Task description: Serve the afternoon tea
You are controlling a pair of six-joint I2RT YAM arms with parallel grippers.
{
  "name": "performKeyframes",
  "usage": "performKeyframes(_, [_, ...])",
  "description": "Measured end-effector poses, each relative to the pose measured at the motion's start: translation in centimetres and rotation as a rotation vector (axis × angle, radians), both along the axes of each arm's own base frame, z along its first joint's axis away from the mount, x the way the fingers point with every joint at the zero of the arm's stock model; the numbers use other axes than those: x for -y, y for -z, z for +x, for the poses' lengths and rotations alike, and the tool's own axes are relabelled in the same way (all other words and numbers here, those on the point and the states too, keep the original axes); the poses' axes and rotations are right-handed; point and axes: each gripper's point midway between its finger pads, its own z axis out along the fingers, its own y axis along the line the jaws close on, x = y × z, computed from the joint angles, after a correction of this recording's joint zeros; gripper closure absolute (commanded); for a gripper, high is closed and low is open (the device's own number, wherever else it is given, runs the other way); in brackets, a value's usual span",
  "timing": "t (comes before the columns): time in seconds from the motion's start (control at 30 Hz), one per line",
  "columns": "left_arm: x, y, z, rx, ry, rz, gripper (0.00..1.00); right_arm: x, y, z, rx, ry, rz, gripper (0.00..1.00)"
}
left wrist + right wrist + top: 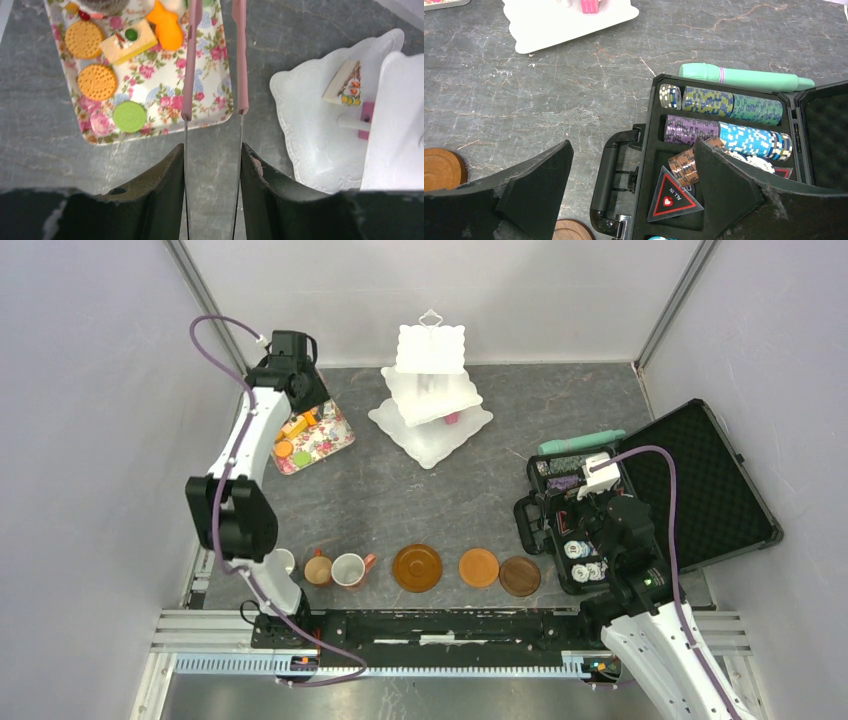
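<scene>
My left gripper (303, 400) (212, 147) is shut on pink-tipped metal tongs (189, 75), whose two arms stand apart over the near edge of the floral tray (330, 445) (210, 112). Toy cakes and biscuits (129, 40) lie on that tray. The white three-tier stand (430, 390) has a cake slice (346, 82) on its bottom tier (310, 145). Three mugs (318, 568) and three saucers (417, 567) line the front edge. My right gripper (600, 530) (632, 146) is open and empty over the poker chip case.
The open black case of poker chips (700, 490) (651, 200) sits at the right, its handle (611, 175) below my right fingers. A mint-green tube (580, 442) (744, 77) lies behind it. Two saucers show in the right wrist view (441, 167).
</scene>
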Motion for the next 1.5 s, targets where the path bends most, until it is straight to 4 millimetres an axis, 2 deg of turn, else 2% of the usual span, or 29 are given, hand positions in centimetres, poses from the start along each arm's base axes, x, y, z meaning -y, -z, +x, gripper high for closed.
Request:
performKeyframes(0.2, [-0.1, 1.4, 3.8, -0.009, -0.011, 0.008, 0.53, 0.0, 0.1, 0.1, -0.002, 0.000, 0.000, 0.02])
performKeyframes(0.4, [-0.1, 3.2, 5.1, -0.038, -0.012, 0.011, 0.51, -0.1, 0.2, 0.2, -0.007, -0.001, -0.002, 0.02])
performKeyframes(0.63, [-0.2, 4.2, 5.7, -0.056, -0.015, 0.012, 0.48, -0.1, 0.4, 0.2, -0.010, -0.001, -0.003, 0.02])
performKeyframes(0.93, [-1.2, 4.2, 6.0, -0.053, -0.035, 0.012, 0.48, -0.1, 0.7, 0.2, -0.015, 0.000, -0.004, 0.02])
performKeyframes(1.07, [-1.5, 4.4, 6.0, -0.056, -0.040, 0.013, 0.44, -0.1, 0.7, 0.2, -0.014, 0.000, -0.004, 0.02])
performKeyframes(1.33, [-1.6, 6.3, 6.2, -0.095, -0.044, 0.020, 0.45, -0.1, 0.8, 0.2, -0.015, 0.000, -0.004, 0.02])
performKeyframes(1.5, [-1.6, 6.5, 6.2, -0.098, -0.045, 0.022, 0.46, -0.1, 0.8, 0.3, -0.016, 0.000, -0.005, 0.02])
